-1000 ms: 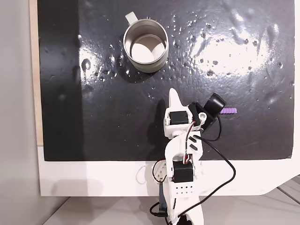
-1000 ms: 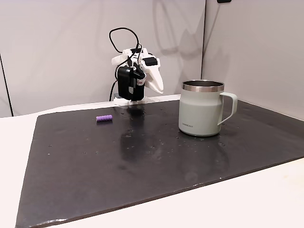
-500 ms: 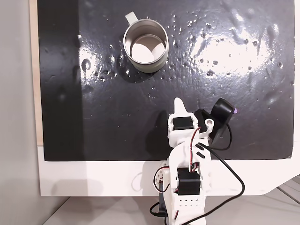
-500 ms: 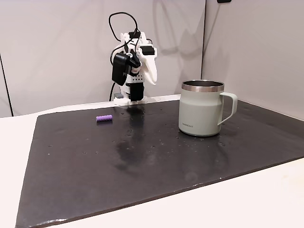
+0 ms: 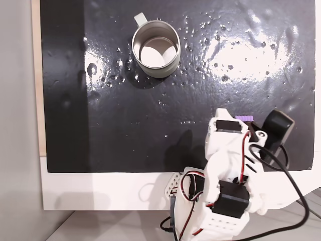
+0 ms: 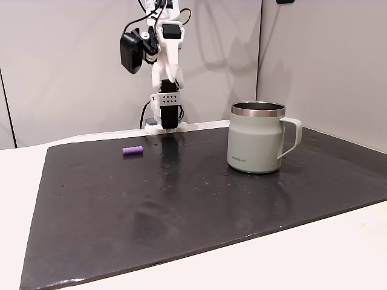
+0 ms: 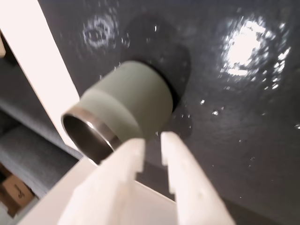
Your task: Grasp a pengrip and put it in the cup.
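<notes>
On the black mat [image 6: 181,205], the pengrip [image 6: 133,150] lies flat near the back edge, alone and touching nothing; in the fixed view from above most of its purple length shows just past the arm's white wrist housing. The cup [image 5: 155,51] stands upright well apart from it toward the far side of the mat, handle at its upper left in that view, its pale inside bottom bare. From the side, the cup [image 6: 256,137] has its handle to the right and sits between the pengrip and the mat's right edge. The arm [image 6: 164,72] rises tall at the back of the mat, with black and red cables looping around it. In the wrist view the gripper [image 7: 151,143] hangs in the air with its white fingers [image 7: 132,151] nearly together, only a narrow slot between them and nothing held, the cup [image 7: 124,112] beyond them. The mat is glossy, speckled with glare and small marks, and rests on a white table [image 6: 338,241] before pale wall panels [image 6: 320,54].
</notes>
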Motion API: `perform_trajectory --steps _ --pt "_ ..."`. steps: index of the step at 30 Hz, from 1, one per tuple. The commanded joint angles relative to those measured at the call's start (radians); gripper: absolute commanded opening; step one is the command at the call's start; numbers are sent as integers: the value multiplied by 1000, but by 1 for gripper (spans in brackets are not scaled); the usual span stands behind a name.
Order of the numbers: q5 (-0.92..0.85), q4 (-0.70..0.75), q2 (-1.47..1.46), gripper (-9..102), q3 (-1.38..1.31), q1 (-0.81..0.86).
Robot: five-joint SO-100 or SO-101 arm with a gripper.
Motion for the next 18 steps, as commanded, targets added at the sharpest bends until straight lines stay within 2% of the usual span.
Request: perform_trajectory --steps 1,6,18 --pt "-72 98 -127 11 -236 112" --pt "-167 187 -268 22 -370 218" --pt "-399 207 -410 27 -299 354"
